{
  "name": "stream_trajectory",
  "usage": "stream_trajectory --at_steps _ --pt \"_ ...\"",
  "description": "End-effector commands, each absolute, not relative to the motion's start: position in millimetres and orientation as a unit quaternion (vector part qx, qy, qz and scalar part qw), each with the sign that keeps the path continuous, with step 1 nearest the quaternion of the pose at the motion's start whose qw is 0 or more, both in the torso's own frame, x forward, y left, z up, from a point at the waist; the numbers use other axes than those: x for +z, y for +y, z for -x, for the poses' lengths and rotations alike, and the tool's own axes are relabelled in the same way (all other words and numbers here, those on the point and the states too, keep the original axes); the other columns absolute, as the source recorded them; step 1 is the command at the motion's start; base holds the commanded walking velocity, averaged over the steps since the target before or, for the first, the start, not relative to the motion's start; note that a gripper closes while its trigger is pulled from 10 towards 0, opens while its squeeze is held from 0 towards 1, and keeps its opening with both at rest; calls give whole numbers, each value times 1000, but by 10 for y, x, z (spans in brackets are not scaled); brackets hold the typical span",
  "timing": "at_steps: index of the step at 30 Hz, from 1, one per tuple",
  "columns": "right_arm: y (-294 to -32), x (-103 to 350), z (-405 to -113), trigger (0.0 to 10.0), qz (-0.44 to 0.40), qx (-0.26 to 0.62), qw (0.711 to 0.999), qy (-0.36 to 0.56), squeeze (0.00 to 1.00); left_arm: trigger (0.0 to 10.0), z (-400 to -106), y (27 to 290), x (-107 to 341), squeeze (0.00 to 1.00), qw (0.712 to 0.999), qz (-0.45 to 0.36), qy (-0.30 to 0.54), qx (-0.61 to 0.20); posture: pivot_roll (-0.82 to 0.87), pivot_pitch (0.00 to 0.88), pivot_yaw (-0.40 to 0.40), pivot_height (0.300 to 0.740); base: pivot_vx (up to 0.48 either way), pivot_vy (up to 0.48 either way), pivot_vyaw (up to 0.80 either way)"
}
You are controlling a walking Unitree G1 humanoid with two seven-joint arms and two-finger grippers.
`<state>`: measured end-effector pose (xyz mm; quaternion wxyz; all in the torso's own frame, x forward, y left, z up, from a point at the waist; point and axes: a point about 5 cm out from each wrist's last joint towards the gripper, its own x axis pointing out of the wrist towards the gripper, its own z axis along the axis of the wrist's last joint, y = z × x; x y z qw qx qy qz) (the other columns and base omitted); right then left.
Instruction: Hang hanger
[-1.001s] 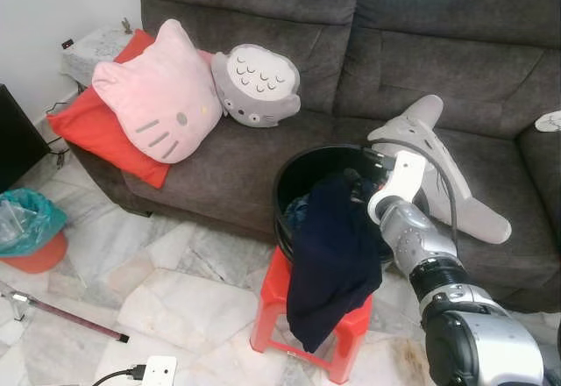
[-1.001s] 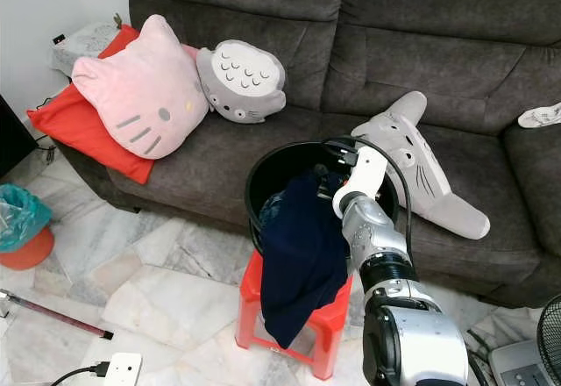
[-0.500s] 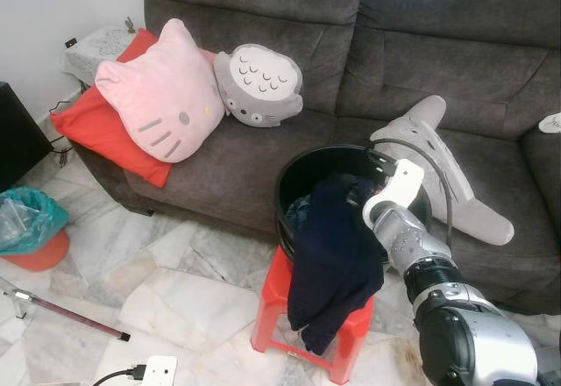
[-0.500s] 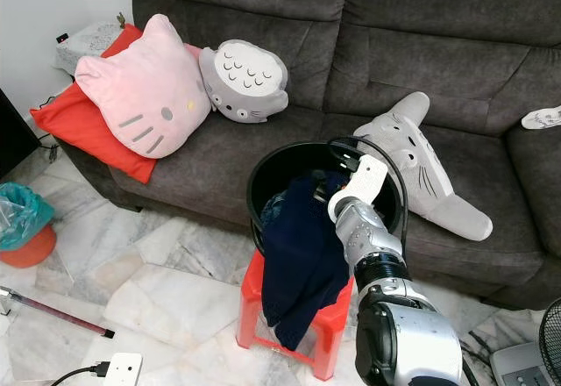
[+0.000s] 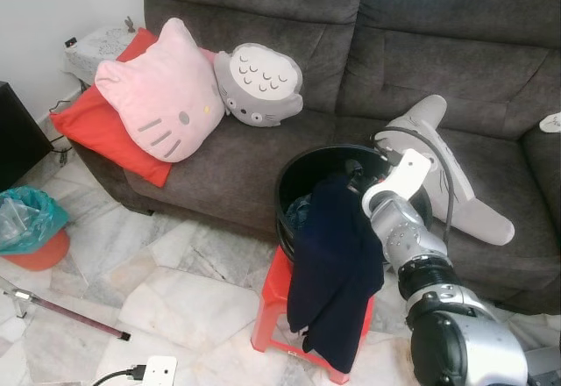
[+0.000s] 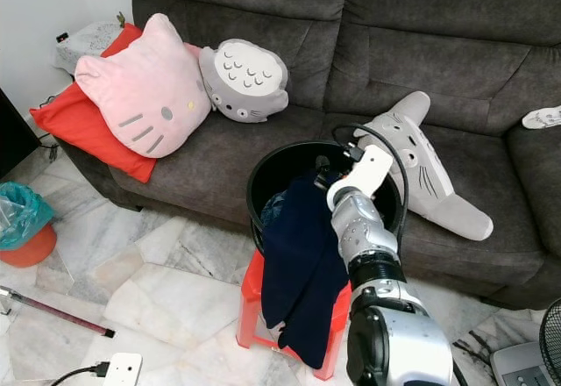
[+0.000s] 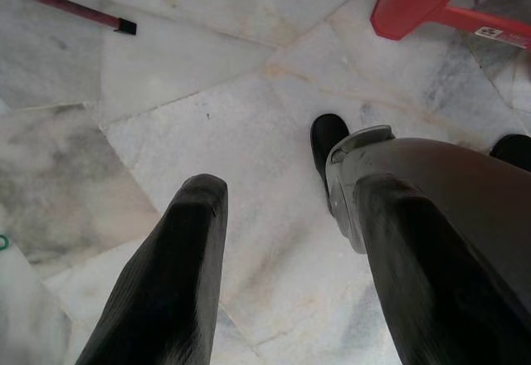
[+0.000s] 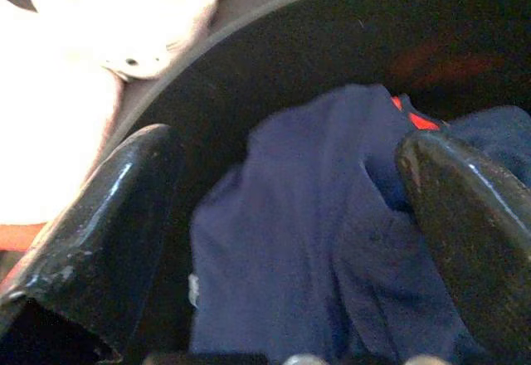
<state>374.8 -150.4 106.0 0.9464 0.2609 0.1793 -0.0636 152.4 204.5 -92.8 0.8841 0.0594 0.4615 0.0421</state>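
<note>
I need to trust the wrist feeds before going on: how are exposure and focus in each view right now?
Head views: evenly lit and sharp on the navy garment and black bucket. Right wrist view: cushions beyond the bucket rim blown out white, bucket interior dark, right pincer fingers soft, cloth between them readable. Left wrist view: well lit, marble floor sharp, left pincer fingers blurred from closeness.

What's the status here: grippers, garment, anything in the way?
Right gripper open over the black bucket, fingers astride the navy garment draped over its rim. Left gripper open, idle above the floor. No hanger seen.
</note>
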Motion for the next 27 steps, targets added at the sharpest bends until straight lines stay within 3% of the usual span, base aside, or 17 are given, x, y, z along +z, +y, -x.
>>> stream_trajectory --at_steps 1,8,27 --pt "-1529 1076 -3732 10000 -245 -78 950 180 0 10000 -1459 2054 -957 0 876 -66 477 35 -49 64 5 740 0 0 0" --pt "-1634 1076 -3588 10000 -231 -152 944 179 0 10000 -1460 2052 -957 0 876 -67 477 34 -59 65 5 740 0 0 0" --pt "-1656 811 -3537 10000 -222 -138 934 241 0 10000 -1460 2048 -958 0 876 -67 477 34 -54 65 1 740 0 0 0"
